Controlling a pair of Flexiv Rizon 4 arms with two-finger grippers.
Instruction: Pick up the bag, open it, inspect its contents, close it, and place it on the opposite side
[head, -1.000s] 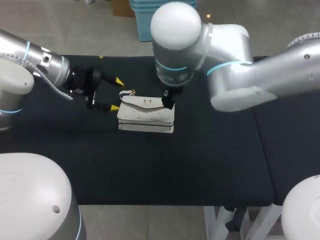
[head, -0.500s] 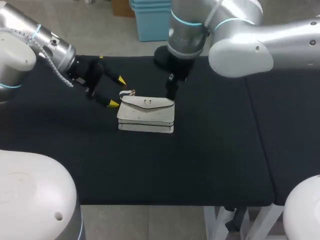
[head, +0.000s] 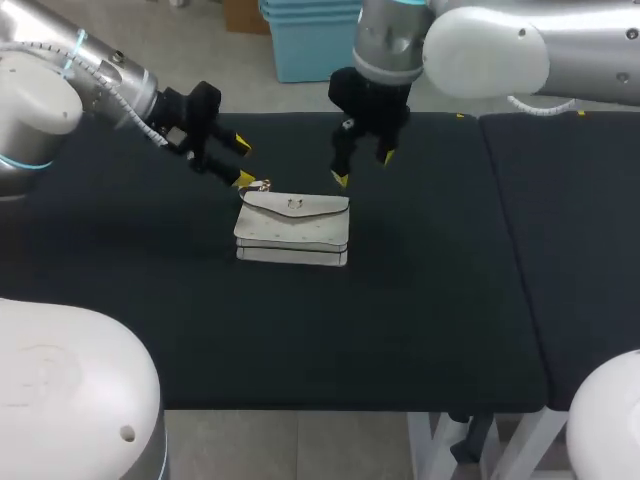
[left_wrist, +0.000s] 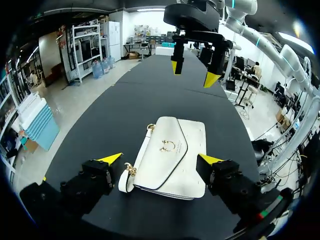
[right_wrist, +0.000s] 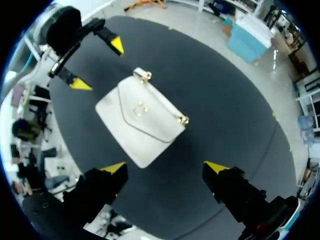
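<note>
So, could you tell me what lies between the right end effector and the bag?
Nothing does: only bare black table separates the right end effector from the white bag, as the left wrist view shows.

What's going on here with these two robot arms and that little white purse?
Two robot arms are working over a small white bag that lies flat on the black table, its flap closed. The left gripper is open just off the end of the bag that has the gold ring. The right gripper is also open and hangs above the table behind the bag's other end. Neither one is holding the bag, so it has not been lifted or opened.
</note>
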